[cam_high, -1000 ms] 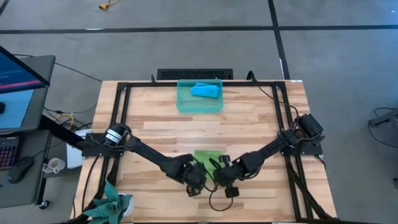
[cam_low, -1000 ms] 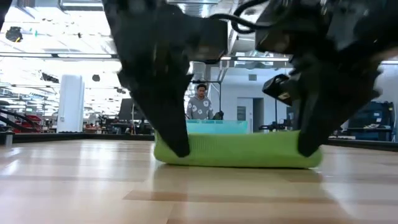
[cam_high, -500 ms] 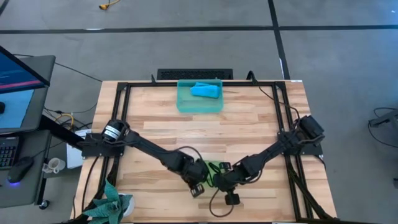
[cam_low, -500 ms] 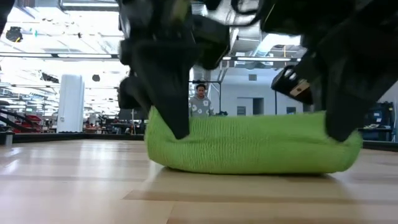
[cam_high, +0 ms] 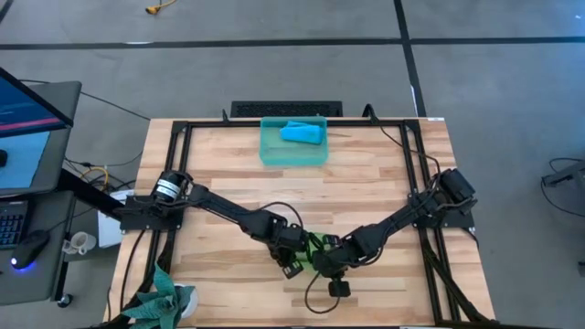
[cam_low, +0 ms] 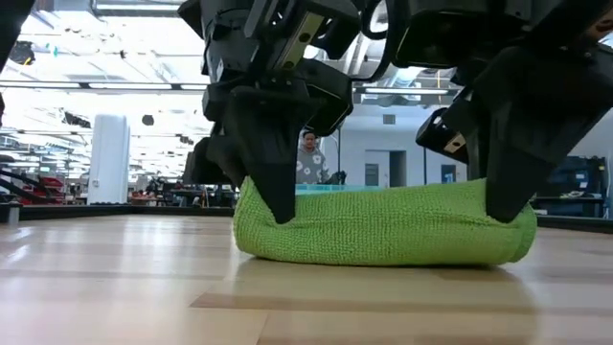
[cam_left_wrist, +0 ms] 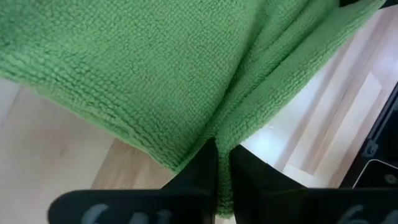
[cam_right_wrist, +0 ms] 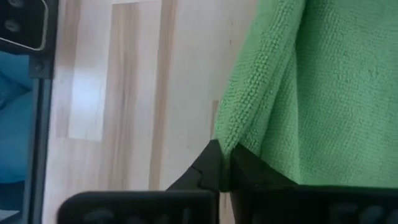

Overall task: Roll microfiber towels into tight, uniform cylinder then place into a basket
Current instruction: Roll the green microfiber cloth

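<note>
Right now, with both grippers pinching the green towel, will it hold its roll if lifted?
Probably not: the green towel looks soft and sags between the left gripper and right gripper. Its layers hang loose in the left wrist view, so it may unroll. It looks light, unlikely to slip.

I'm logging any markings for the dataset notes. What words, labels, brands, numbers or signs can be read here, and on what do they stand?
None can be read.
Left end effector: pale marks on its base, cut off and blurred.
Monitor beside the table: screen content too small.
Green towel, basket: no text seen.
</note>
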